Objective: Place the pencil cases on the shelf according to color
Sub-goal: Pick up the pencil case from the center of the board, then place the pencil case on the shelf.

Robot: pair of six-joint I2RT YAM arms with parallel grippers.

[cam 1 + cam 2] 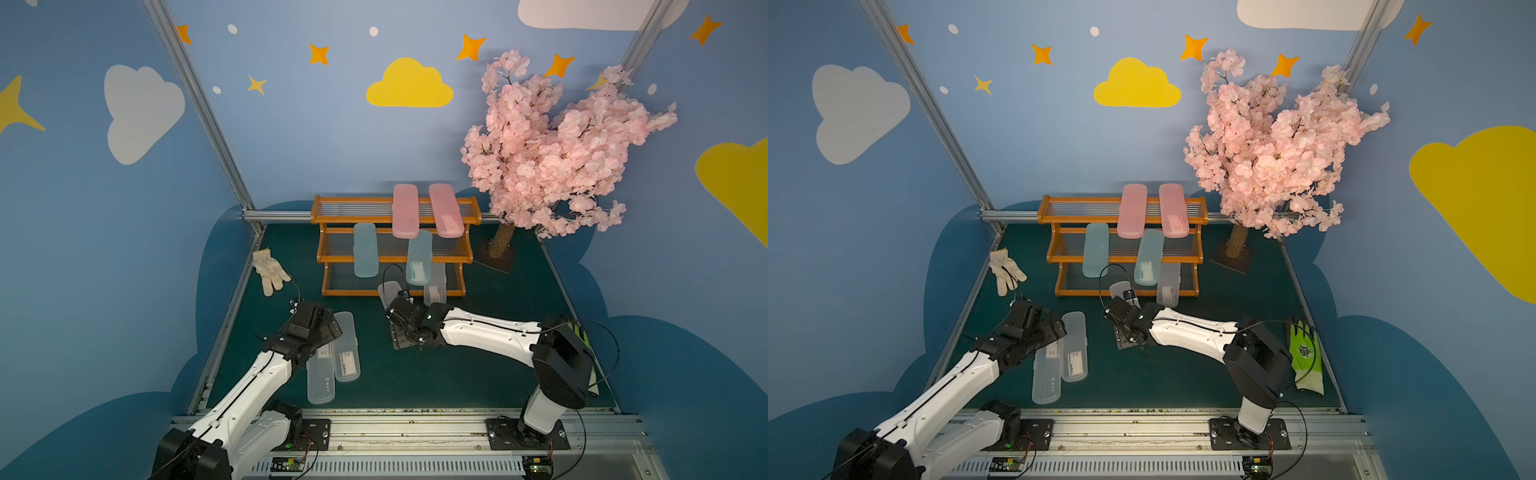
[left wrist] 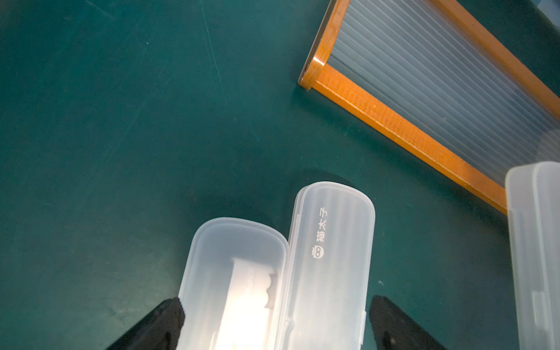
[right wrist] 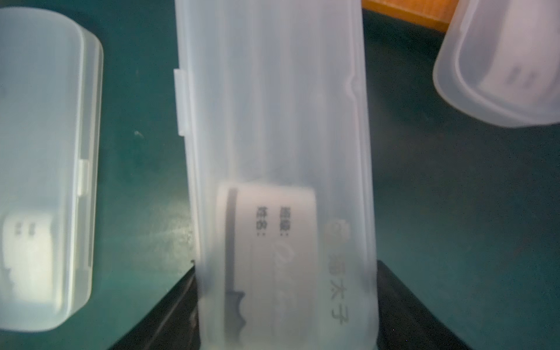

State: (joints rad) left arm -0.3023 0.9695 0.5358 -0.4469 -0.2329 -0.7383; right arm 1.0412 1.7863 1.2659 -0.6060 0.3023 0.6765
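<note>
Glove: white glove [image 1: 269, 270] is lying on the green mat [image 1: 436, 374], well out to the side of the left jaws.
Left gripper: left gripper [image 2: 274, 321] is hanging low, jaws standing wide apart and gripping nothing.
Between left jaws: two clear cases [image 2: 330, 257] are lying side by side on the mat, both sitting inside the gap.
Shelf: shelf [image 1: 353, 219] is standing ahead of both pairs of jaws, pink cases [image 1: 405, 210] occupying its top tier and blue cases [image 1: 365, 255] its middle tier.
Right gripper: right gripper [image 3: 286, 303] is clamping a lone clear case [image 3: 272, 121] between its jaws, far end pointing at the bottom tier.
In the way: one blue case is overhanging the bottom tier just ahead of the right jaws; a shelved clear case [image 1: 435, 286] is resting there, just beside the clamped one.
Right side: blossom tree [image 1: 552, 153] is standing beyond the shelf's end; green glove [image 1: 1306, 357] is lying behind the right jaws, beside the arm.
</note>
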